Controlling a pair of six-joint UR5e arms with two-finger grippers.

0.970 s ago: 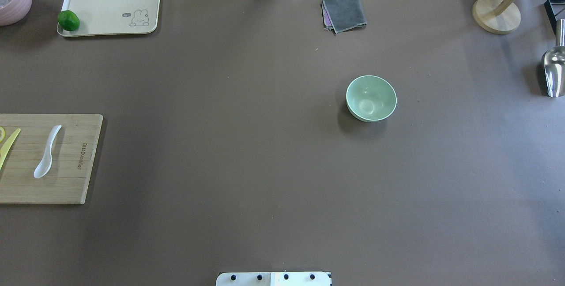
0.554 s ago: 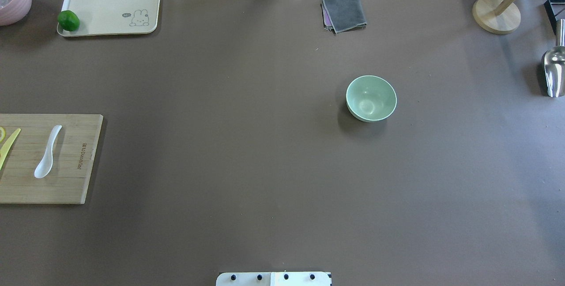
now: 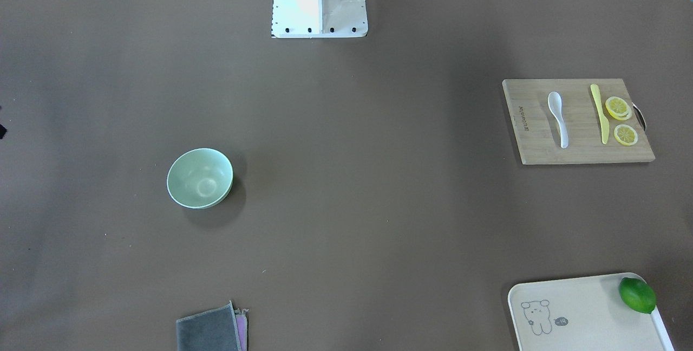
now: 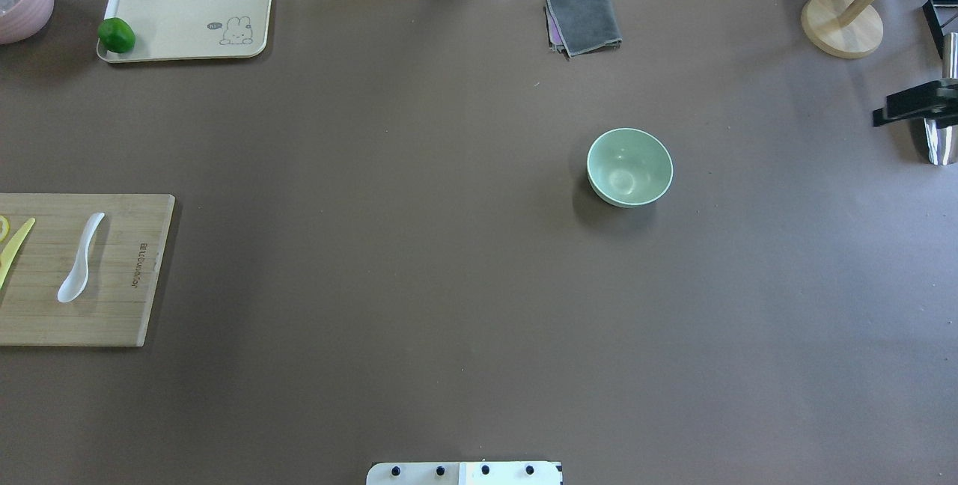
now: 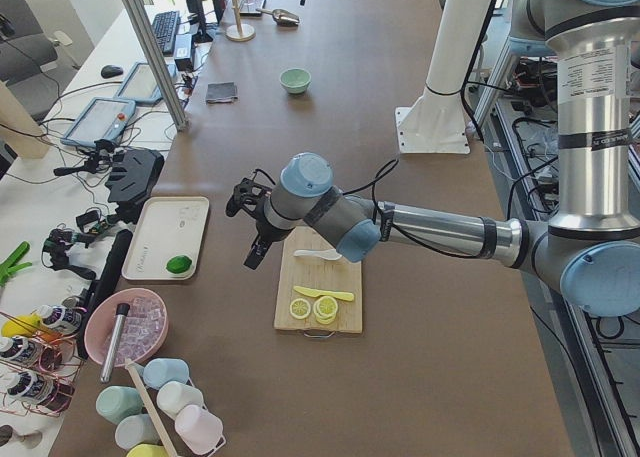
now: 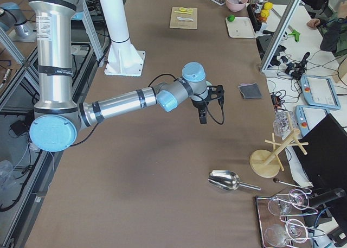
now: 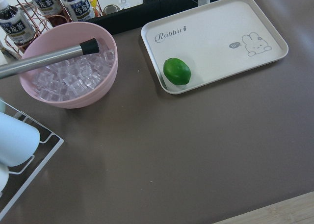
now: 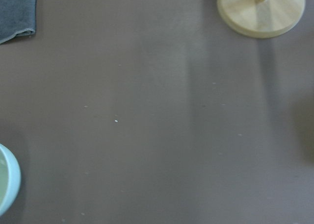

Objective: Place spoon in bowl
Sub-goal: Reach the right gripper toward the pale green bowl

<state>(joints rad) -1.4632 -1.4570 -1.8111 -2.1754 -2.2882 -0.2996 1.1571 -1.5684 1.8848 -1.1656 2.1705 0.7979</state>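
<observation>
The white spoon (image 4: 78, 260) lies on the wooden cutting board (image 4: 112, 313) at the table's left edge; it also shows in the front view (image 3: 557, 118). The mint-green bowl (image 4: 629, 167) stands empty right of the middle, and its rim shows in the right wrist view (image 8: 6, 185). My left gripper (image 5: 256, 255) hangs above the table between the board and a tray, apart from the spoon. It is open. My right gripper (image 4: 909, 107) shows as a dark shape at the right edge, far right of the bowl. It is open.
A yellow knife (image 3: 598, 112) and lemon slices (image 3: 617, 107) lie beside the spoon. A cream tray (image 4: 187, 10) holds a lime (image 4: 116, 34). A pink ice bowl (image 7: 68, 82), grey cloth (image 4: 584, 21), wooden stand (image 4: 842, 25) and metal scoop (image 4: 941, 142) sit along the edges.
My right gripper has come into the overhead view at the right edge and now covers the top of the metal scoop. The spoon and the bowl have not moved.
</observation>
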